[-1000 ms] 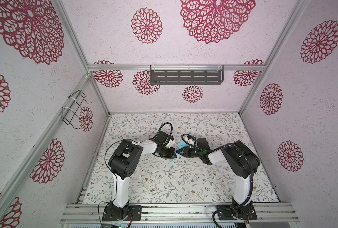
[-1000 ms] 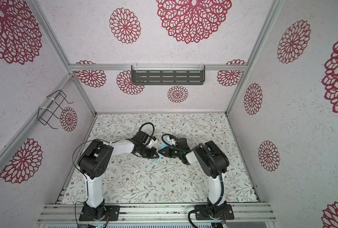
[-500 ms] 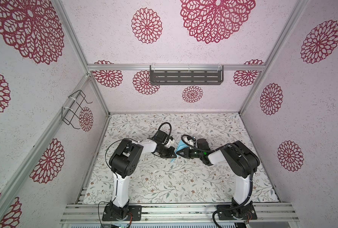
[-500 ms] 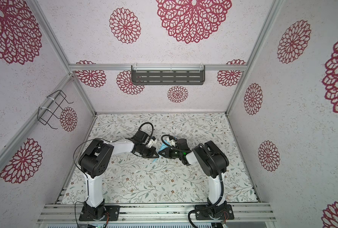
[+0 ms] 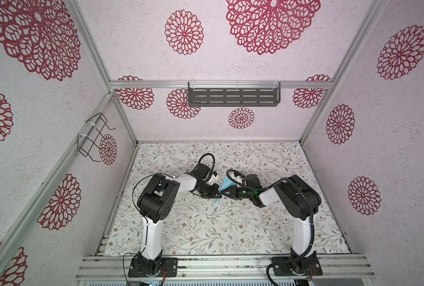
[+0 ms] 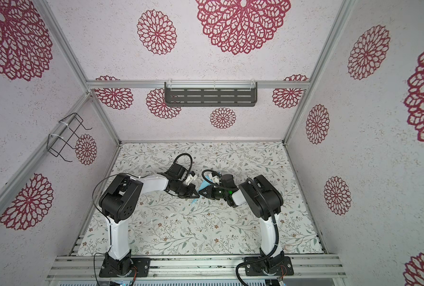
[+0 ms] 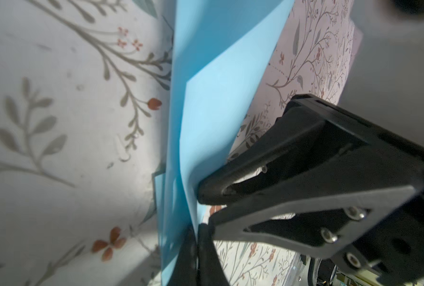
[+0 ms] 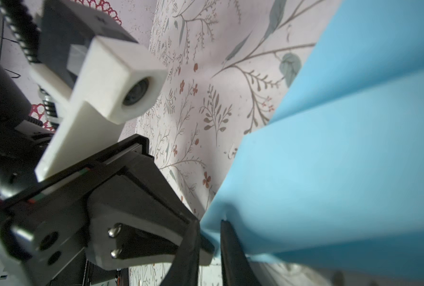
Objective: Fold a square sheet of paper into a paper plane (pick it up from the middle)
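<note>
Light-blue paper plane (image 7: 206, 111) is part-folded: layered flaps w/ straight creases, and long ridges show in the right wrist view. It stands on edge over the floral mat (image 5: 206, 222), mid-table, btwn the two grippers. Left gripper (image 7: 195, 247) is pinched tight on one edge. Right gripper (image 8: 208, 247) is clamped on the paper too, tips just beside the left's. In both top views the paper plane (image 5: 227, 183) (image 6: 205, 185) shows only as small blue bits, the rest hidden behind fingers. Nose & overall outline can't be made out, since the wrist views cut it off. Whether it touches the mat: can't tell.

Folded light-blue paper (image 6: 204, 185) over floral mat (image 6: 181, 235)
</note>
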